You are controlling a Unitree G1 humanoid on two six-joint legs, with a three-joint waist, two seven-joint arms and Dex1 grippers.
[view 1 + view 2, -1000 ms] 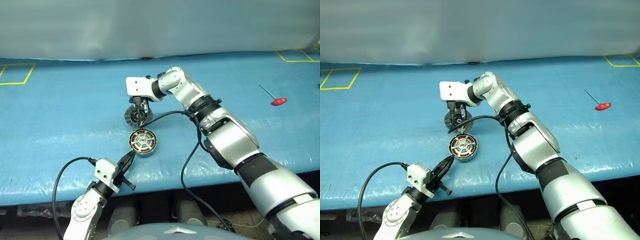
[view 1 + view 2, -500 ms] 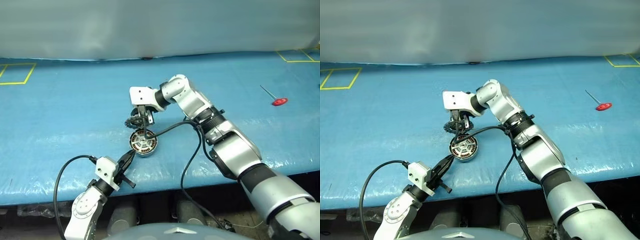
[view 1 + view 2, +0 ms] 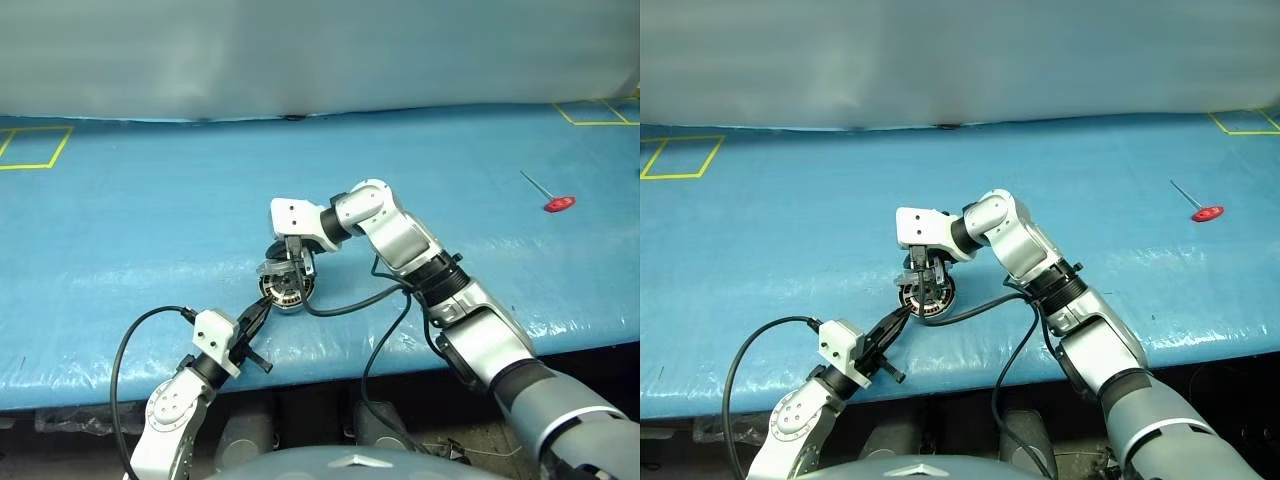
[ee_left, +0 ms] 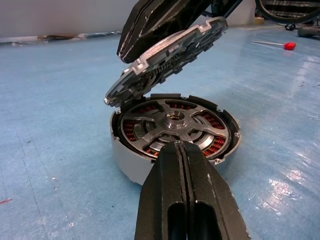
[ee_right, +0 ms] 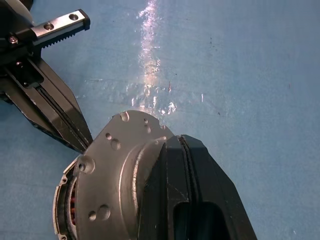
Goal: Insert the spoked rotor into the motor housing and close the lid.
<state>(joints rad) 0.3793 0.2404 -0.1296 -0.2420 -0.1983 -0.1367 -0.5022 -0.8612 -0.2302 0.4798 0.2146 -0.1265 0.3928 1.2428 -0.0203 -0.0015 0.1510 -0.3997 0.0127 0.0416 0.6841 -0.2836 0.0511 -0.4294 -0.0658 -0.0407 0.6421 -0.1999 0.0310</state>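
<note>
The left gripper is sitting with its two black fingers pressed together, holding nothing; its tip is resting right against the near wall of the motor housing, seemingly steadying it on the blue table.

Just ahead of that tip, the housing is standing open, its copper windings showing around the edge. The spoked rotor is already lying inside it, hub at the centre and spokes reaching out over the windings, so the first half of the job looks finished.

Directly above the rotor, the lid is hanging at a slant, its lower edge just over the housing's far rim and its other edge raised well clear. I cannot tell whether that lower edge is touching the rim.

The right gripper is clamping the lid, its fingers closed on the raised centre of the grey outer face, pointing down and toward the left gripper.

Well off to the right of both grippers, a small tool with a red handle is lying on the table.

What remains, as I judge it, is levelling the lid, lining it up with the rim, pressing it down flat and letting go.
</note>
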